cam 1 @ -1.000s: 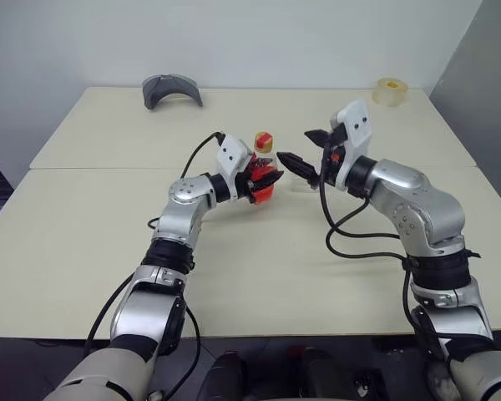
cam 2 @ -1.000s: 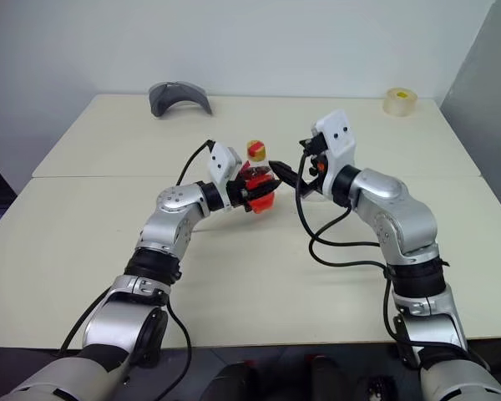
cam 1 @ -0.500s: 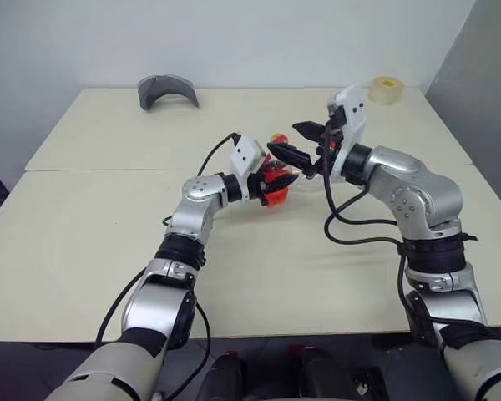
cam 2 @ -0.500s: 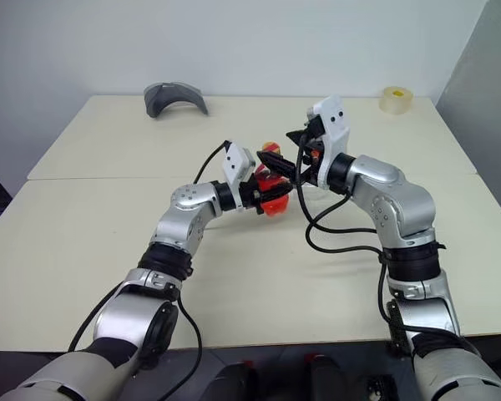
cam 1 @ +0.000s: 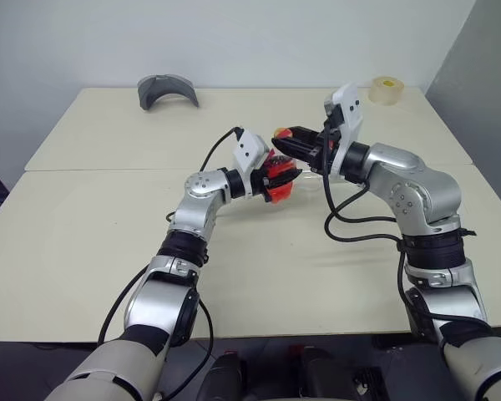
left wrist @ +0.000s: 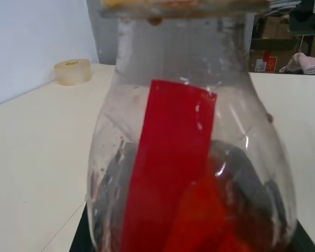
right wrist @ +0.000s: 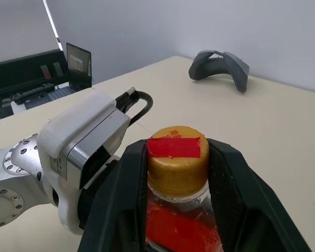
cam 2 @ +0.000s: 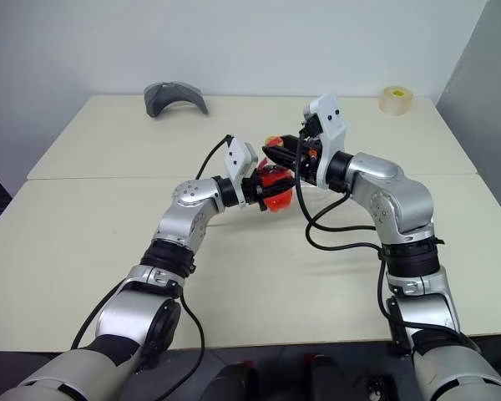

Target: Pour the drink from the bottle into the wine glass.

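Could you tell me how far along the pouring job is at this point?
Done: the left tool holds the bottle lifted off the table, with the drink inside. In hand: the right tool has its fingers on either side of the yellow cap, which is on. Left: unscrewing it and pouring.

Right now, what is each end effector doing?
Left end effector: closed around the body of the bottle, holding it off the table.
Right end effector: fingers closed on the bottle's yellow cap.
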You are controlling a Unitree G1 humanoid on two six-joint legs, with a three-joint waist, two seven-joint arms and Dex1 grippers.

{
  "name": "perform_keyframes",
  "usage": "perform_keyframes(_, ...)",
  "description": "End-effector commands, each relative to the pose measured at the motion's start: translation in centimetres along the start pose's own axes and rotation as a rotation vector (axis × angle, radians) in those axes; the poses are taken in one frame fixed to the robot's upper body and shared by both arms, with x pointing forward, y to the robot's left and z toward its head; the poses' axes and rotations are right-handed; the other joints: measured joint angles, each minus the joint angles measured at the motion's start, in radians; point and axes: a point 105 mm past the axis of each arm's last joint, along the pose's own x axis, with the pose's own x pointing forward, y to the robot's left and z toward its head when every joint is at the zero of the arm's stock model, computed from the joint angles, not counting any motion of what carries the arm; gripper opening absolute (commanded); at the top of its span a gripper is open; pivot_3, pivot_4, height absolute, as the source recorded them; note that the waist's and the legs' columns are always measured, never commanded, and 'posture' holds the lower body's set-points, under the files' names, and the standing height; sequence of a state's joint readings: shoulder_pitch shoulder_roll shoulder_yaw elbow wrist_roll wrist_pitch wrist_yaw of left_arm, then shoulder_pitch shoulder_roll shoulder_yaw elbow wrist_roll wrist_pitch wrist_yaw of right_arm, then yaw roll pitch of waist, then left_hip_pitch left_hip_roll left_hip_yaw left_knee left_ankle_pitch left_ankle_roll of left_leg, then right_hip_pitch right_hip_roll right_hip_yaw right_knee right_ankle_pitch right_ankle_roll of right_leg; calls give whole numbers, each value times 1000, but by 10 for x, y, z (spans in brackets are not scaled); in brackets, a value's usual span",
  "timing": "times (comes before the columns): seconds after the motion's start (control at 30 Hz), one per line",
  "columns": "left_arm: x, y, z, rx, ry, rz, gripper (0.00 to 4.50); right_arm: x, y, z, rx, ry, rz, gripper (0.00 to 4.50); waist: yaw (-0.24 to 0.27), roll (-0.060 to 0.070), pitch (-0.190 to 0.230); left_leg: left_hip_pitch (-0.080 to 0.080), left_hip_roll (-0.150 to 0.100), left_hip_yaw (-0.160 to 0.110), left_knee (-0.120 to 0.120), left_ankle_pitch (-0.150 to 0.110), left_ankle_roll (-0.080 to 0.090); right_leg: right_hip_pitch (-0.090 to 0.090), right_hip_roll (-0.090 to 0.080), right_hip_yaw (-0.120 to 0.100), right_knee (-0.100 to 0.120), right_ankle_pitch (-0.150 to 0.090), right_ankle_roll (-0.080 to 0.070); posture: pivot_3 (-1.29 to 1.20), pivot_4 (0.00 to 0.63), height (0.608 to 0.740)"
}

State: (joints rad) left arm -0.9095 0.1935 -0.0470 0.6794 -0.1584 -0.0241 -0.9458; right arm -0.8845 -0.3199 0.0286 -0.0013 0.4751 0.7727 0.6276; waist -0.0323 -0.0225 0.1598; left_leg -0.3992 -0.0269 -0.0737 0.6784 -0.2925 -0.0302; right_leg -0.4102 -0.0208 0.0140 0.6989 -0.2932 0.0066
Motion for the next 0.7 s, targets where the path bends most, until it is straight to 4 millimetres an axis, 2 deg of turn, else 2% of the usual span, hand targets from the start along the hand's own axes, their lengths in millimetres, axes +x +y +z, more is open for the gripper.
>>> perform_keyframes(0.03, 3, -5, 22, 37, -91, -6, 1526, 3, 13, 23, -4, -81, 66, 1273, 0, 0, 0, 0, 0, 0, 0, 0, 0, 0, 0, 0, 0, 0, 0, 0, 150, 740)
perform_keyframes(0.17, -6, -22, 28, 30, -124, -51, 1513, 2, 31, 30, 56, -111, 182, 1273, -1, 0, 0, 0, 0, 0, 0, 0, 0, 0, 0, 0, 0, 0, 0, 0, 150, 740)
perform_keyframes(0.3, -29, -58, 42, 47, -122, -178, 1472, 1, 53, 43, 109, -98, 381, 1273, -6, 1, 1, 0, 1, 0, 0, 1, -2, -1, 0, 1, 0, 0, 0, 0, 150, 740)
perform_keyframes(0.43, -48, -85, 62, 31, -118, -281, 1432, 7, 73, 62, 131, -105, 575, 1273, -5, 3, 2, 0, 1, -1, -1, -1, 1, -1, 0, 0, 1, 0, 0, 0, 150, 740)
perform_keyframes(0.6, -58, -93, 84, 30, -116, -319, 1418, 13, 100, 74, 107, -100, 768, 1273, 2, 3, 2, 1, 0, -2, 0, -1, 1, 1, 0, -1, -1, 0, 0, 0, 150, 740)
perform_keyframes(0.7, -62, -93, 89, 12, -108, -314, 1364, 15, 106, 79, 103, -110, 806, 1273, 2, 3, 2, 1, 0, -2, 0, -1, 1, 2, 0, -1, -1, 0, 0, 0, 150, 740)
